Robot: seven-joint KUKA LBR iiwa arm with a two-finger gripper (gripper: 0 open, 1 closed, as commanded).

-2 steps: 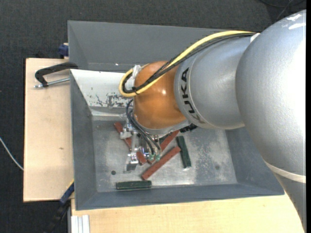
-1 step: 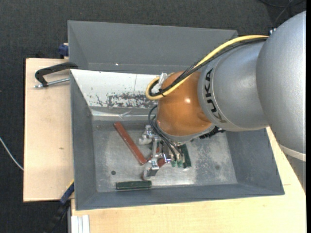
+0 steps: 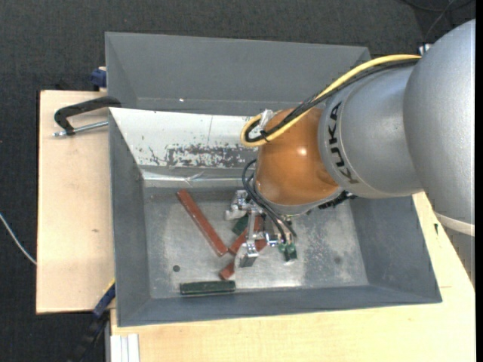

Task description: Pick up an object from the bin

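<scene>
**Stick pick, centre of frame: grasp state unreadable**

Long red-brown stick lies flat on the bin floor. It runs diagonally from left of centre down toward centre frame, and its lower-right end lies just left of the gripper. A short red-brown piece sits just below that end. I can't tell whether the two touch.

The gripper is low to the right of the spot where the two pieces meet. I can't tell whether it is wide, narrow or clamped on anything, because the orange wrist cover and the hardware under it hide the contact zone. I wouldn't call anything held yet.

A dark green bar lies flat along the bottom wall, lower centre of frame, apart from the gripper. A small dark speck is on the floor at lower left. The arm comes in from the right of the frame.

How I'd run this step:
- Commit to one piece. Closing across both risks a pinch that drops on the lift.
- Close across the stick's narrow width, not along its length.
- A grip at the stick's end means it will probably hang and swing, so lift straight up and keep clear of the walls.
- The stick is thin and flat on metal, so get right down to the floor before closing or the grip will likely skate over it.
- Confirm the grasp after the lift, when the piece shows clear of the floor.
</scene>
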